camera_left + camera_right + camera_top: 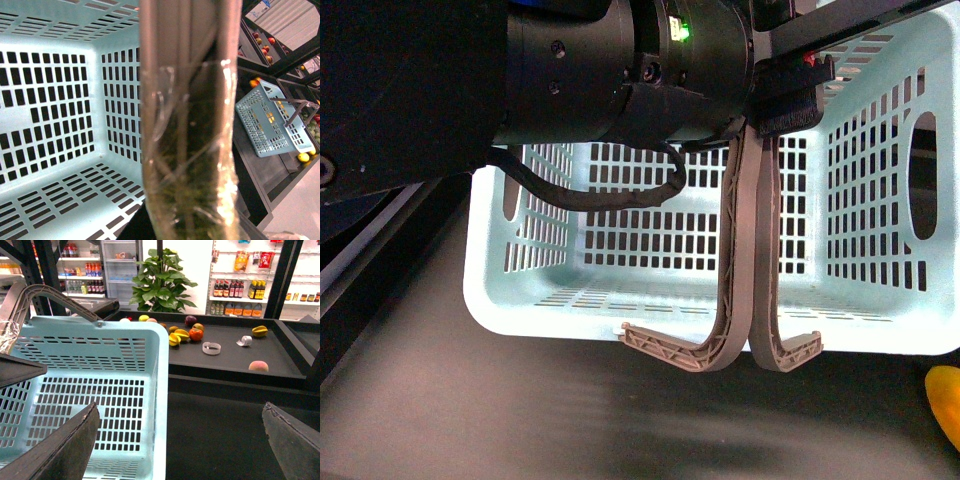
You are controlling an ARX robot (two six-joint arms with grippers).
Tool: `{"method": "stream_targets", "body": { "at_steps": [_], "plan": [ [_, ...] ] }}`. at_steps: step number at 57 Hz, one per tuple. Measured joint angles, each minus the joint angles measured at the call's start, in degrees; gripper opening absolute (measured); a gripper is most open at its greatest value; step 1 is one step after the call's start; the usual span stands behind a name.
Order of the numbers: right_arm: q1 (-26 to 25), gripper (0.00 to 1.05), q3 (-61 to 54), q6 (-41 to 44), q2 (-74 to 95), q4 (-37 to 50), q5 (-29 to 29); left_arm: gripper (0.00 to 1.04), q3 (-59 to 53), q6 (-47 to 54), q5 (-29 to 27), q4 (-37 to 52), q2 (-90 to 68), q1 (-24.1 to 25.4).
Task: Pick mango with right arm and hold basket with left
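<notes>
The pale turquoise basket (520, 310) fills the front view, its two grey-brown handles (750, 250) swung up together. My left gripper (783, 95), on the bulky black arm with a green light, is shut on those handles at their top. In the left wrist view the taped handles (185, 100) run close across the lens in front of the basket's slotted wall (50, 100). A smooth yellow-orange fruit, the mango (945, 400), lies on the dark surface in front of the basket's right end, cut by the frame edge. My right gripper (180, 407) stands open beside the basket rim (162, 390), over bare dark surface.
A black display shelf (290, 375) behind holds loose fruit: yellow pieces (175, 337), an orange one (196, 334), a ridged yellow one (260, 330), a peach (258, 366) and tape rolls (211, 348). A potted plant (162, 280) stands beyond. A second turquoise basket (270, 125) leans on a shelf.
</notes>
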State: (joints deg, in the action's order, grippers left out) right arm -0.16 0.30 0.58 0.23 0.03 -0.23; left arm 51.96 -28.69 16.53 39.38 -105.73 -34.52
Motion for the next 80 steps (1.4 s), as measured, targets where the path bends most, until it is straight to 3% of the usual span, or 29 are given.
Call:
{"method": "stream_targets", "body": {
  "at_steps": [27, 32, 36, 46, 66, 80],
  "plan": [
    [0.0, 0.97, 0.0, 0.0, 0.0, 0.0, 0.0, 0.06, 0.0, 0.0, -0.3, 0.0, 0.0, 0.0],
    [-0.2, 0.97, 2.0, -6.8, 3.9, -5.4, 1.2, 0.06, 0.0, 0.0, -0.2, 0.0, 0.0, 0.0],
    [-1.9, 0.97, 2.1, -10.5, 8.3, -4.0, -0.3, 0.06, 0.0, 0.0, -0.2, 0.0, 0.0, 0.0],
    [-8.0, 0.97, 3.6, -11.1, 25.0, 9.8, -5.2, 0.06, 0.0, 0.0, -0.2, 0.0, 0.0, 0.0],
    [-14.9, 0.97, 10.4, -1.0, 71.3, 40.9, -12.5, 0.06, 0.0, 0.0, -0.3, 0.0, 0.0, 0.0],
    [-18.6, 0.97, 16.3, 5.8, 98.0, 51.9, -13.3, 0.06, 0.0, 0.0, -0.2, 0.0, 0.0, 0.0]
  ]
}}
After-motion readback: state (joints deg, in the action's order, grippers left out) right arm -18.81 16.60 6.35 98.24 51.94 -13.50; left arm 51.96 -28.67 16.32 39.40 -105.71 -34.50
